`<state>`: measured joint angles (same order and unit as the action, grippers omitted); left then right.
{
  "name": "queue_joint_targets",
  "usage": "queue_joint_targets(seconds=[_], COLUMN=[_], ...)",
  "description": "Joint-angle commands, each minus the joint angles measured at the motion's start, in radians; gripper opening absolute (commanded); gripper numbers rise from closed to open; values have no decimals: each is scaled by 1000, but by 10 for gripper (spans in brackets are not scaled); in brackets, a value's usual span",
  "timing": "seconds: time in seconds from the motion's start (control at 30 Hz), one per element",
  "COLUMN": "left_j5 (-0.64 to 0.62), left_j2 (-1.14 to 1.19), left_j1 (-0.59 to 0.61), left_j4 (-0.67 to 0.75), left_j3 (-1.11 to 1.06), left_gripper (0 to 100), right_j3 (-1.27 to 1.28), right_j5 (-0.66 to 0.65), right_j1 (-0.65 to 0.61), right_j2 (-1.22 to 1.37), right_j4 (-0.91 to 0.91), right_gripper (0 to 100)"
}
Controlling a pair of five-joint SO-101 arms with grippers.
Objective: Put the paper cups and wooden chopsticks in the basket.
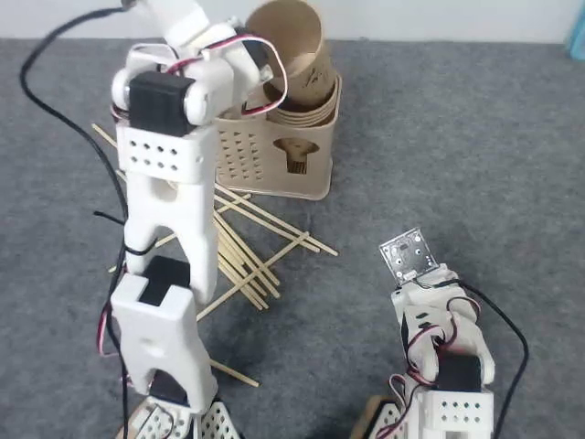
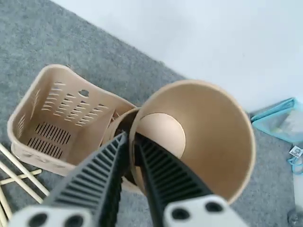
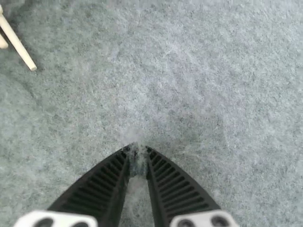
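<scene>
My left gripper [image 2: 130,137] is shut on the rim of a brown paper cup [image 2: 199,137], with one finger inside and one outside. The cup [image 1: 292,46] hangs tilted, mouth toward the camera, over the right end of the beige basket [image 1: 274,151]. More paper cups [image 1: 302,114] sit nested in the basket beneath it. Several wooden chopsticks [image 1: 247,247] lie scattered on the grey carpet in front of the basket, partly under the left arm. My right gripper [image 3: 137,152] is shut on nothing, tips close to the carpet at the near right.
The slotted left half of the basket [image 2: 52,118] holds nothing I can see. One chopstick end [image 3: 16,45] lies away from the right gripper. A light blue bag [image 2: 279,118] sits by the white wall. The right arm [image 1: 443,343] stands low at the front.
</scene>
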<state>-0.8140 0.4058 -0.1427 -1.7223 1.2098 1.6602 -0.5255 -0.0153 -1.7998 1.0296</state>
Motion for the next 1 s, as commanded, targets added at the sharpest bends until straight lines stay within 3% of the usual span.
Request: queue_joint_targets(seconds=[0.0,0.4,0.67,0.97], left_j5=[-5,157,176,176], left_j2=[-14,-12,-25,-78], left_j1=[21,14,14,6], left_j4=[-34,-31,-32,-31], left_j3=[31,-113,-120,-91], left_gripper=[13,17,262,239], right_j3=[18,18,18,20], right_j5=[-17,-18,-20,-20], right_j1=[7,7,4,4], right_j2=[-13,-13,-13,-13], right_j4=[-19,-22,-21,-22], right_gripper=[8,8,8,8])
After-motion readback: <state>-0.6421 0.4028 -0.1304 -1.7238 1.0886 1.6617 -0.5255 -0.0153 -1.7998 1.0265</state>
